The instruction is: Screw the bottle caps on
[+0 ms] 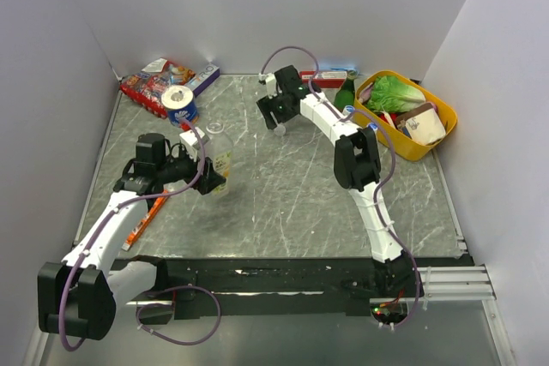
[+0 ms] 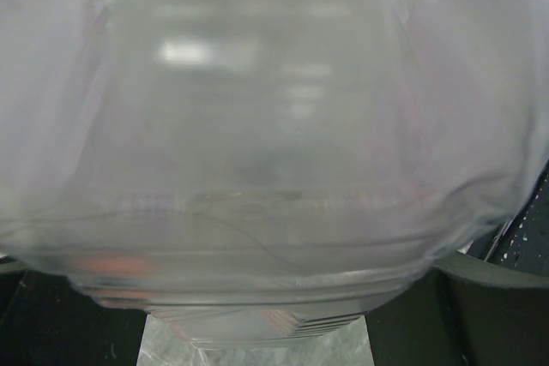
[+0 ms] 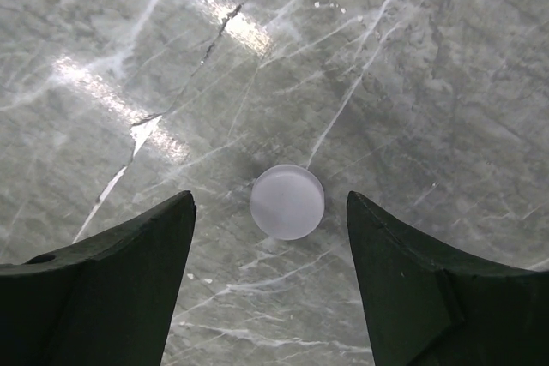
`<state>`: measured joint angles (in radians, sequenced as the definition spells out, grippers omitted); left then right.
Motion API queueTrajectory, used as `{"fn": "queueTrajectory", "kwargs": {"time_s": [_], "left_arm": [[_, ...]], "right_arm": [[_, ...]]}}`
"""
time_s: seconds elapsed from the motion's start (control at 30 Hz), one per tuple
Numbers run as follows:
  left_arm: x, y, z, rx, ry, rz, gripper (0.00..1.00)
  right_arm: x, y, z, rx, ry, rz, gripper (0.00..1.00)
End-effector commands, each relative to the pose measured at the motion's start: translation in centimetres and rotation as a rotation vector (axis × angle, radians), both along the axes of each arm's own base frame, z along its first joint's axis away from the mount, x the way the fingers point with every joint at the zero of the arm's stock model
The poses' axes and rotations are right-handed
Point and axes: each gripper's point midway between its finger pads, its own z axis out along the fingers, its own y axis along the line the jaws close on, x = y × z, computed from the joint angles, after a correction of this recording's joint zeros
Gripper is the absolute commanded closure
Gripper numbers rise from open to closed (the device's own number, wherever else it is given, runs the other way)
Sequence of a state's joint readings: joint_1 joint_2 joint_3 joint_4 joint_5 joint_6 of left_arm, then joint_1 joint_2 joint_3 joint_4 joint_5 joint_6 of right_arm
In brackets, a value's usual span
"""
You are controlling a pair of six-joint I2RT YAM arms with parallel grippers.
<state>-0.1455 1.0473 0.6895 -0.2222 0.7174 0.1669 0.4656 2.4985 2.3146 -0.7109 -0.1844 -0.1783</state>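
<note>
Your right jaws hang released over the small round white plastic cap (image 3: 287, 201). It lies flat on the grey marbled counter (image 3: 429, 57) between the two fingertips and touches neither. Come straight down, keep the cap centred, and close low on its rim. It looks shallow and smooth, so a high or lopsided pinch would likely squirt it out.

Your left jaws are clenched on the small clear plastic bottle with the yellow label (image 1: 220, 159), which stands upright left of centre with its neck bare. Hold it vertical and steady so the cap can land level on the threads; a tilted start risks cross-threading.

Nothing lies on the counter between cap and bottle. The blue-and-white can sits just behind the bottle, so keep your approach in front of it. The tall dark green glass bottle (image 1: 345, 96) and the yellow basket (image 1: 410, 150) stand beside your right arm; mind the elbow. A thin orange object (image 1: 146, 219) lies under the left arm. No other caps or bottles are visible.
</note>
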Motion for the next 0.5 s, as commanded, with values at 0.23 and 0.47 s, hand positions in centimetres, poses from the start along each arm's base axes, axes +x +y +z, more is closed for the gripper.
{"fn": "queueTrajectory", "kwargs": {"time_s": [0.23, 0.47], "left_arm": [[0.5, 0.0, 2.2, -0.029, -0.098, 0.011, 0.99], [0.3, 0.0, 2.0, -0.026, -0.101, 0.012, 0.99]], "right_arm": [[-0.8, -0.9, -3.0, -0.08, 0.04, -0.019, 0.3], [-0.1, -0.8, -3.2, -0.09, 0.036, -0.017, 0.37]]}}
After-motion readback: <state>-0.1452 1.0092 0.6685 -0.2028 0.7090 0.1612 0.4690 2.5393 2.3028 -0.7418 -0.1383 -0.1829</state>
